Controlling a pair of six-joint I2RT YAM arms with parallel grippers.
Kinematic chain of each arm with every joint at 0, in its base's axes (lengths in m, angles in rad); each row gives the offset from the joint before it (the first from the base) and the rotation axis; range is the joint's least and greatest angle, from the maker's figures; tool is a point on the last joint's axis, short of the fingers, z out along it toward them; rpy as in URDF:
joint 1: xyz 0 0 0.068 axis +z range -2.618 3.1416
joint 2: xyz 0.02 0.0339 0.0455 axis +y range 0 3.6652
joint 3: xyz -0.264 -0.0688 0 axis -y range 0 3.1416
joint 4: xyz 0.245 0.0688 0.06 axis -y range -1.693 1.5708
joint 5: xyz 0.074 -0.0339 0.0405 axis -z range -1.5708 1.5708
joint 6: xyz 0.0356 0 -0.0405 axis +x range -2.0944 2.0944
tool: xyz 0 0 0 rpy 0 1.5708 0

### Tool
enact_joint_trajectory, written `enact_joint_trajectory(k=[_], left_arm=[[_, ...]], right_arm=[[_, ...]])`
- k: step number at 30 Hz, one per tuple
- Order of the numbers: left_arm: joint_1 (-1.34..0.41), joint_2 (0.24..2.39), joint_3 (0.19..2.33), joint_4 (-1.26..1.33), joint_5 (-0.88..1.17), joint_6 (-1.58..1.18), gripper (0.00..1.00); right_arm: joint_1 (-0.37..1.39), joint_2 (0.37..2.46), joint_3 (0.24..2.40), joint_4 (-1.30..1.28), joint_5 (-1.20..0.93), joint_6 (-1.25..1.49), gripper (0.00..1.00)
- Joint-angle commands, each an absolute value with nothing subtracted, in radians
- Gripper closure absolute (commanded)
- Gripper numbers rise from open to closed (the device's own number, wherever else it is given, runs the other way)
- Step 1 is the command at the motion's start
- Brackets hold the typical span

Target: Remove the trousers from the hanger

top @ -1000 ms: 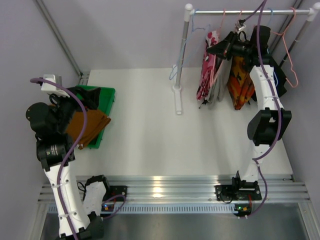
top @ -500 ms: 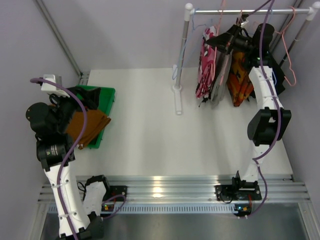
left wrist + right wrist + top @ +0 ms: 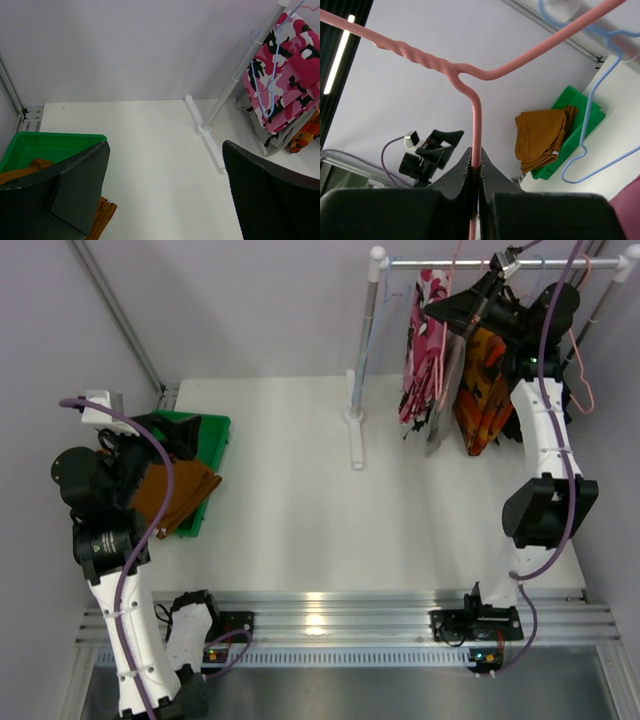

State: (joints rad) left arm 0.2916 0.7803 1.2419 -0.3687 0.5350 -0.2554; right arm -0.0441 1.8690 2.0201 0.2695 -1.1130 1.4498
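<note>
The right gripper (image 3: 475, 167) is clamped on one arm of the pink hanger (image 3: 476, 115) at 1 o'clock, probably to lift it off the rail (image 3: 420, 263). The pink trousers (image 3: 425, 340) hang beneath. The left gripper (image 3: 165, 150), jaws apart, waits at 9 o'clock by the green bin (image 3: 218, 430).

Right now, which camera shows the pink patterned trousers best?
The left wrist view: the pink trousers sit large in its corner, print clear. The top view shows them smaller, hanging from the held hanger. The right wrist view catches only a pink sliver, likely them.
</note>
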Motion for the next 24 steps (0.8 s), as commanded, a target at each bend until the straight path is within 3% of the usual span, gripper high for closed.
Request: enact_joint_trajectory(k=[1,17,24], left_arm=[[0.295,0.773,1.267,-0.344,0.546,-0.265,0.01],[0.295,0.683,1.22,-0.406,0.548,-0.149,0.01],[0.295,0.624,1.184,-0.463,0.561,-0.135,0.01]], right_arm=[[-0.048,1.685,2.013,0.543,-1.127,1.447,1.0],[-0.048,1.26,1.373,0.758,-1.288,1.549,1.0],[-0.048,0.956,1.184,0.599,-1.371,1.493,1.0]])
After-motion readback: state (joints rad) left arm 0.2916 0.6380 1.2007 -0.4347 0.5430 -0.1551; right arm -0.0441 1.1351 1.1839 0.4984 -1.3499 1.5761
